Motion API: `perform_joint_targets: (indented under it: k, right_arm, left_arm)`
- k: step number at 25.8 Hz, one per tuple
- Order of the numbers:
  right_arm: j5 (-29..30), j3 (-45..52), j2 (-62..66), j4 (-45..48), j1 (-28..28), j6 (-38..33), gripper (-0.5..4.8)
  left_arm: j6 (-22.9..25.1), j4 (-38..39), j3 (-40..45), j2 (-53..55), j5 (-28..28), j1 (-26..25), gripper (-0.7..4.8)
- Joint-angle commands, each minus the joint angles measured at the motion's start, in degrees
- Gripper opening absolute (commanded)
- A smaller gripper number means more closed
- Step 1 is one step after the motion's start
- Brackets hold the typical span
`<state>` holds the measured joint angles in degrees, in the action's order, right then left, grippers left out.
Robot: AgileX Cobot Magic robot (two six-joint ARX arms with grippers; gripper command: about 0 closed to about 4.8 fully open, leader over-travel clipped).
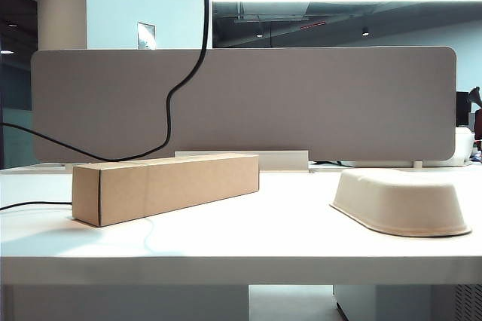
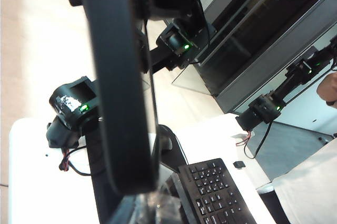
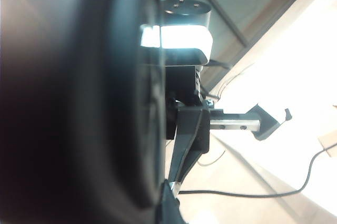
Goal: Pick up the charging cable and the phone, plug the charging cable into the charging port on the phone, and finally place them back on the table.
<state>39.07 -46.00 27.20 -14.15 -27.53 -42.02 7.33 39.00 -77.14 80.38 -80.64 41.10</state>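
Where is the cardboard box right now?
Exterior view: the cardboard box lies left on the table, before the grey partition, the paper-pulp bowl off to its right. Neither the left gripper nor the right gripper shows there.

cardboard box lying left | pulp bowl upturned right | grey partition behind | keyboard

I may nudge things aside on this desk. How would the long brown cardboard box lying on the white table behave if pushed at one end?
The long brown cardboard box probably pivots rather than rolls, given its flat sides. Lying low on the white table, it seems unlikely to tip. It looks light, though its contents are hidden.
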Motion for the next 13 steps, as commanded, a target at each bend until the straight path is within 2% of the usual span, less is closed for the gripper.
perform_joint_targets:
  k: [1, 13]
  right_arm:
    - [2.0, -0.2, 0.2, 0.3, -0.2, 0.5, -0.08]
    - [3.3, -0.2, 0.1, -2.8, -0.2, 1.6, -0.08]
  left_arm:
    - [-3.4, -6.3, -0.3, -0.1, -0.6, 0.2, -0.06]
    - [-3.3, -6.6, -0.3, -0.1, -0.6, -0.1, -0.06]
